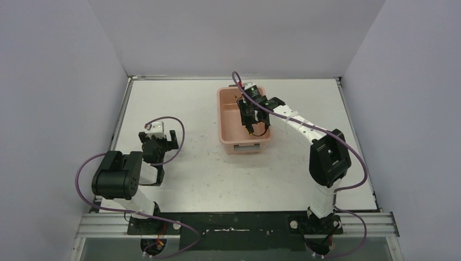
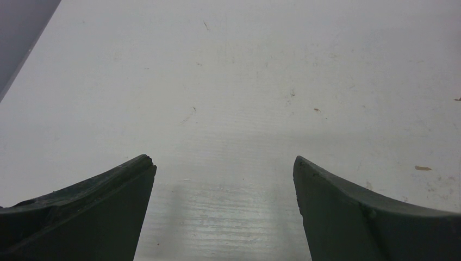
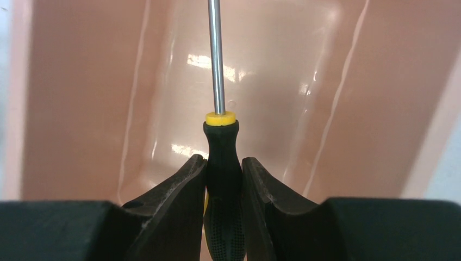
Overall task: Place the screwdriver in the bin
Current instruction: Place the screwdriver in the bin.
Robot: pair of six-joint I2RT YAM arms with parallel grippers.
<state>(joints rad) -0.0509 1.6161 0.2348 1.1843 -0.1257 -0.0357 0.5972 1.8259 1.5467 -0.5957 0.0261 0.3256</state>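
Clearly, the right gripper [image 3: 224, 163] was clamped on the screwdriver [image 3: 222, 142], both fingers pressed against the black handle just below its yellow collar. The metal shaft ran up to the top edge of the wrist view. Around it spread the pink floor of the bin [image 3: 76, 98], whose side walls stood well apart from the shaft at left and right. At lower left of the overhead frame, the left gripper [image 2: 223, 163] stood wide open over the table [image 2: 234, 81], far from the bin.
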